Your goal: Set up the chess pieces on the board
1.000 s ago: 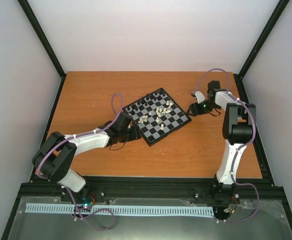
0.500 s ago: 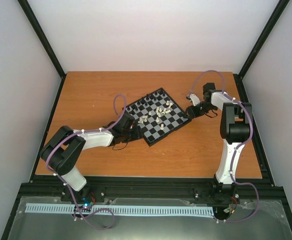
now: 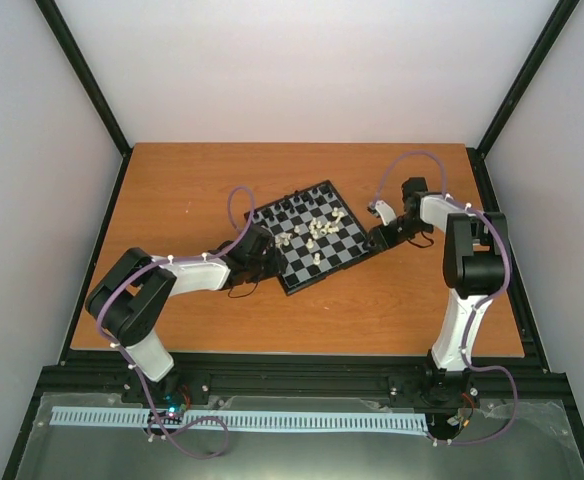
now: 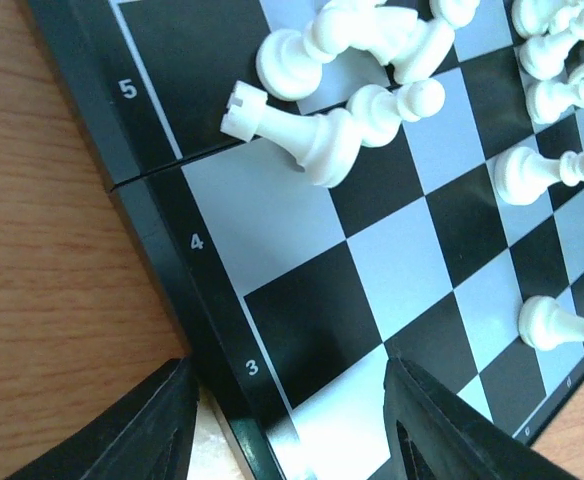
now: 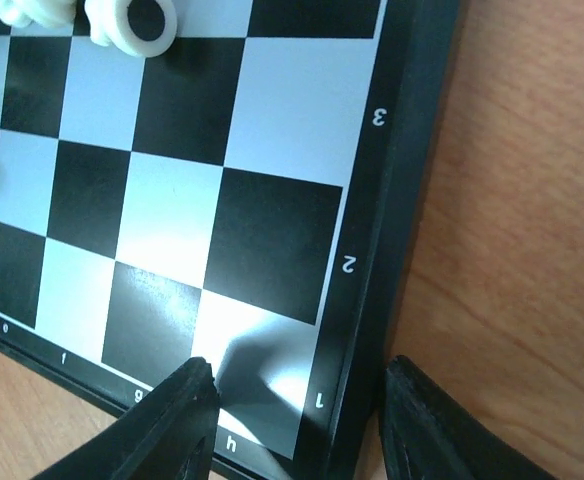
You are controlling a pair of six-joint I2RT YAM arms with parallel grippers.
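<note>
The board [image 3: 334, 250] lies turned at an angle on the wooden table. Black chess pieces [image 3: 307, 203] stand along its far rows. Cream-white pieces [image 3: 314, 230] lie heaped and toppled in the middle; a fallen rook [image 4: 282, 125] and others show in the left wrist view. My left gripper [image 3: 262, 262] is open and straddles the board's left rim [image 4: 217, 375] by rows 3 and 4, one finger [image 4: 142, 430] over the wood, the other over the squares. My right gripper [image 3: 377, 238] is open and straddles the h1 corner rim [image 5: 357, 330].
The board sits on an orange-brown wooden table [image 3: 192, 190] with a black frame rail [image 3: 272, 365] at the near edge. White walls stand on three sides. A white piece [image 5: 132, 18] lies at the top of the right wrist view.
My right gripper has moved left onto the board's right corner. My left gripper has closed in on the left rim. The board has turned slightly, its near corner shifting left.
</note>
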